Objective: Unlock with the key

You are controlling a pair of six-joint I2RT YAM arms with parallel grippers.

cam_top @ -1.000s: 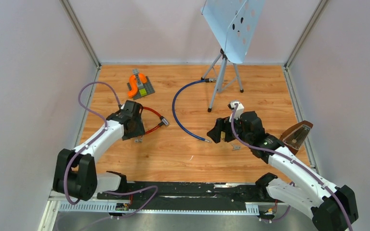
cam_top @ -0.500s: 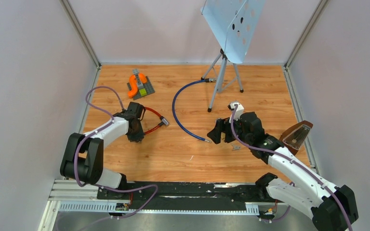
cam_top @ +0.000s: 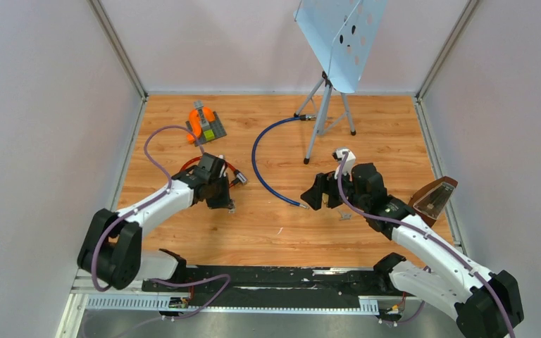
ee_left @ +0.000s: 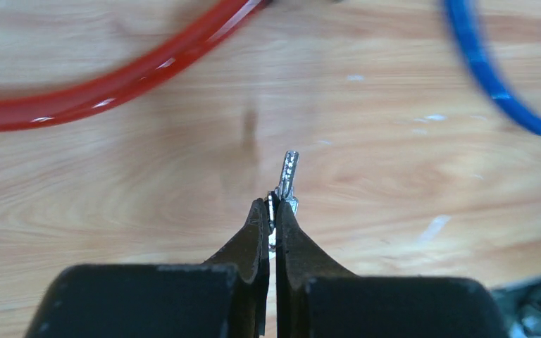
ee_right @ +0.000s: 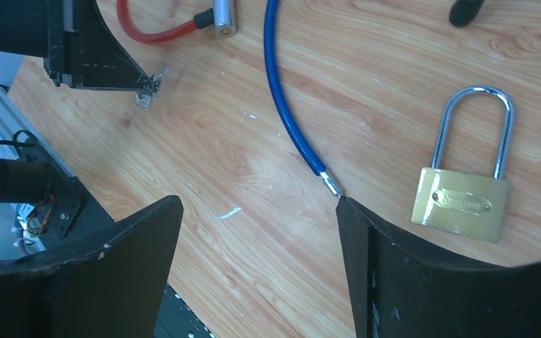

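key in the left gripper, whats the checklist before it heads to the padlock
1. Key gripped: ok. The left gripper is shut on the key, with the blade sticking out past the tips.
2. Key lifted off the wood: cannot tell.
3. Padlock present and locked: ok. The padlock lies flat, with its shackle closed.
4. Padlock held steady: not ok. The right gripper is open above it, not touching.
5. Keyhole reachable: cannot tell. No view shows the padlock's bottom face.
6. Path clear: not ok. The blue cable lies between key and padlock.
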